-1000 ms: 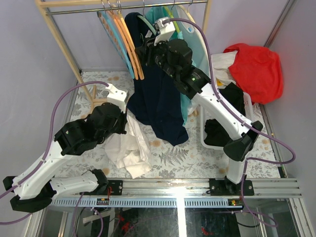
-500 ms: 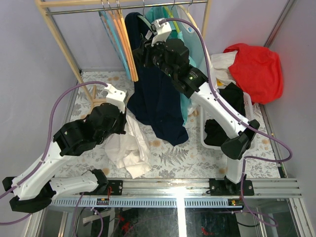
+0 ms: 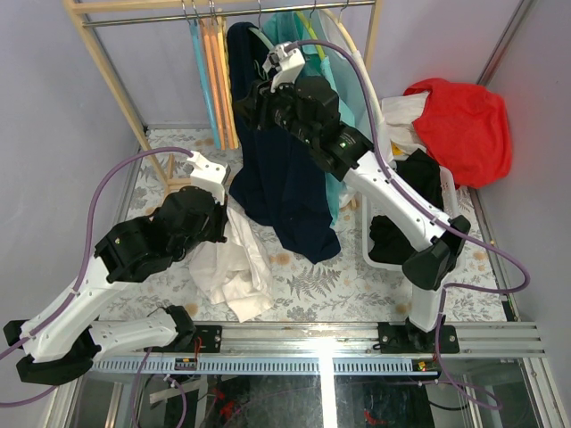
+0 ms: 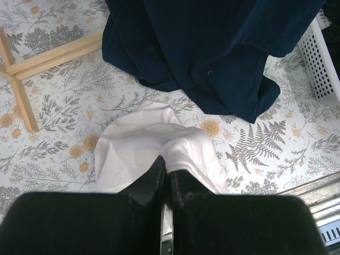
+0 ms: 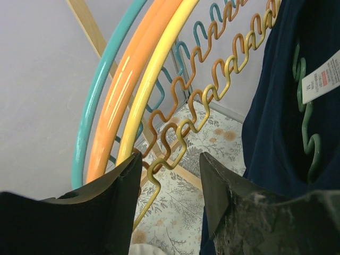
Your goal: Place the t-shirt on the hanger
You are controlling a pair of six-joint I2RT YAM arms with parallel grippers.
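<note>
On the floral counter (image 3: pixel 303 278), beside the hanging navy shirt (image 3: pixel 285 178), the t-shirt (image 4: pixel 141 143) lies crumpled, a fold pinched in the closed left pincer (image 4: pixel 166 166); the hanger (image 5: pixel 159 64) hangs beside an orange hanger (image 5: pixel 125 79), its wavy bar just beyond the right pincer's (image 5: pixel 170 159) parted jaws, ungripped.

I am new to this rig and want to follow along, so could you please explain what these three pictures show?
Two robot arms, left and right, stand at a table with a flowered cloth. The overhead picture shows both; the other two come from cameras on their wrists. The left gripper is shut on the white t-shirt, which otherwise lies on the table beside a hanging navy shirt. The right gripper is up at the clothes rail, jaws open just short of the yellow hanger, not clamping it.
</note>
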